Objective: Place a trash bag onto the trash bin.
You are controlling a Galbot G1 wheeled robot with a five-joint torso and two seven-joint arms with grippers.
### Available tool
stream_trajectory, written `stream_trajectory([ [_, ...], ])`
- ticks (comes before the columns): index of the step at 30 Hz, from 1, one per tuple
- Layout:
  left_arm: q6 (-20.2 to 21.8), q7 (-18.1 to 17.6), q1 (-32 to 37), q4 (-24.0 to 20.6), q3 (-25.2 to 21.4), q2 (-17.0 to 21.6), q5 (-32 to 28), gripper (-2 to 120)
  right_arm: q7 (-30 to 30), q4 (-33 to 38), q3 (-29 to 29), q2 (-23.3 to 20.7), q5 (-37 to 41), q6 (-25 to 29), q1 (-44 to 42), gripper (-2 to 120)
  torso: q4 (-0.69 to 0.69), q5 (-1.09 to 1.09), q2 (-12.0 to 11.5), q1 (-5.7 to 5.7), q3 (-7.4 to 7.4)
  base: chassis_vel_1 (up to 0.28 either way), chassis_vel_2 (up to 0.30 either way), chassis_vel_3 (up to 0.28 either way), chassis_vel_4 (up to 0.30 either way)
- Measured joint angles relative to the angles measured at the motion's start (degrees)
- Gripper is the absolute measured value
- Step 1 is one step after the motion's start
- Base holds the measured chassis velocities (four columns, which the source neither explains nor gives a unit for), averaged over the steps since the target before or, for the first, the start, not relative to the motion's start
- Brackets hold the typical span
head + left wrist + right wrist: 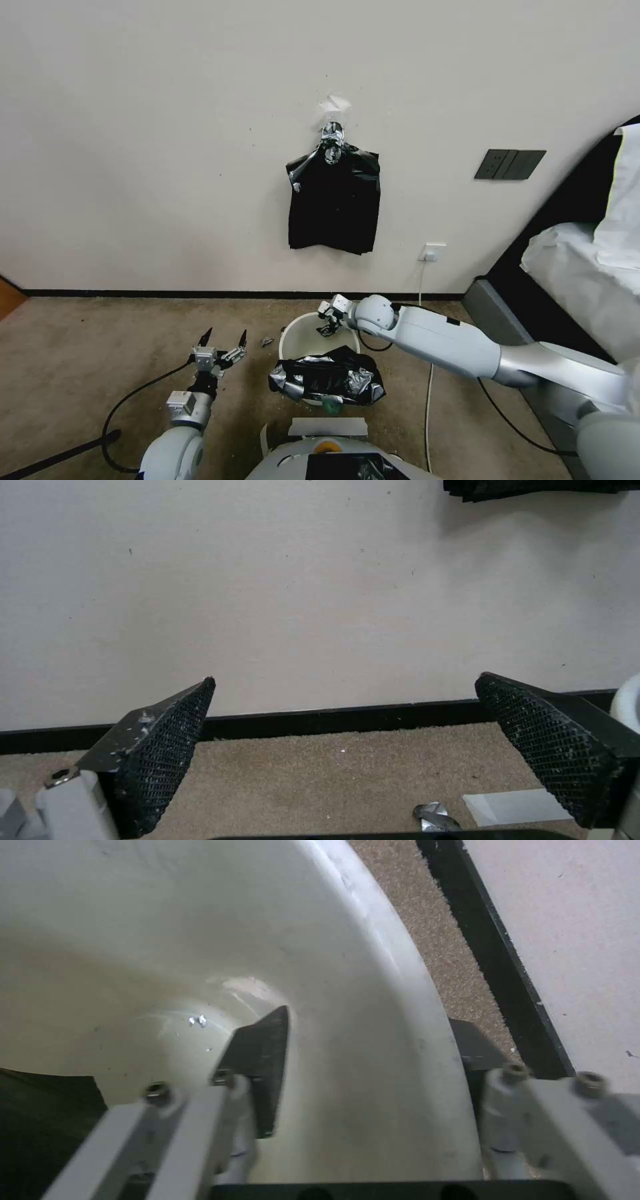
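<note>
- The left tool (223,337) is held spread wide above the carpet (80,347), left of the bin (293,330) and apart from it.
- The bag (327,380) is seen draped, crumpled, over the bin's near rim.
- The right tool (329,325) is set astride the bin's far rim, one finger (260,1060) inside the wall, the other outside; contact cannot be told.
</note>
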Motion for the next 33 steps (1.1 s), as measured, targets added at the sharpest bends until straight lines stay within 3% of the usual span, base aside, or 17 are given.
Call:
stream_trajectory([
  [3,-0.04,0.01,-0.11,0.00,0.02,0.11,-0.05,100,0.10,0.00,-0.56,-0.32,0.49,0.03,0.29,27,-0.01,0.00,0.00,0.00,0.00,0.000,0.000,0.000,0.000],
  [6,-0.05,0.03,-0.15,-0.01,0.10,0.16,-0.06,100,0.25,0.05,-0.60,-0.50,1.00,0.03,0.39,21,-0.01,0.00,0.00,0.00,0.00,0.000,0.000,0.000,0.000],
  [16,-0.43,0.04,0.22,-0.06,0.20,-0.12,-0.06,100,5.27,1.07,0.62,-1.55,6.49,0.07,-1.22,20,-0.01,-0.01,0.01,0.00,0.00,0.000,0.000,0.000,0.000],
  [18,-0.46,0.02,0.31,-0.06,0.18,-0.20,-0.06,100,12.62,3.26,4.29,-1.87,14.05,0.01,-4.56,15,-0.01,-0.02,0.01,0.00,0.00,0.000,0.000,0.000,0.000],
  [19,-0.47,0.00,0.32,-0.06,0.18,-0.23,-0.06,100,19.11,5.03,7.64,-1.76,19.75,0.00,-7.62,13,-0.01,-0.02,0.01,0.00,0.00,0.000,0.000,0.000,0.000],
  [20,-0.47,0.00,0.32,-0.06,0.18,-0.23,-0.06,100,19.11,5.03,7.64,-1.76,19.75,0.00,-7.62,13,-0.01,-0.02,0.01,0.00,0.00,0.000,0.000,0.000,0.000],
  [23,-0.41,-0.12,0.30,-0.07,0.45,-0.19,-0.05,100,38.31,9.60,18.75,0.55,34.33,0.09,-18.19,4,0.01,0.01,0.00,0.00,0.00,0.000,0.000,0.000,0.000],
  [24,-0.41,-0.12,0.30,-0.07,0.45,-0.19,-0.05,100,38.31,9.60,18.75,0.55,34.33,0.09,-18.19,4,0.01,0.01,0.00,0.00,0.00,0.000,0.000,0.000,0.000],
  [27,-0.19,-0.22,0.19,-0.26,0.89,-0.02,-0.07,100,52.70,13.46,27.55,4.49,40.60,0.55,-25.67,1,0.00,0.00,0.00,0.00,0.00,0.000,0.000,0.000,0.000],
  [28,-0.19,-0.22,0.19,-0.26,0.89,-0.02,-0.07,100,52.70,13.46,27.55,4.49,40.60,0.55,-25.67,1,0.00,0.00,0.00,0.00,0.00,0.000,0.000,0.000,0.000],
  [31,-0.16,-0.30,0.20,-0.55,0.81,-0.02,-0.24,100,62.90,15.88,33.05,8.94,42.24,4.97,-31.02,1,0.01,0.00,0.00,0.00,0.00,0.000,0.000,0.000,0.000],
  [33,-0.16,-0.31,0.25,-0.56,0.72,-0.02,-0.33,100,64.76,16.50,34.54,10.03,42.28,6.15,-32.64,1,0.02,-0.01,0.00,0.00,0.00,0.000,0.000,0.000,0.000],
])
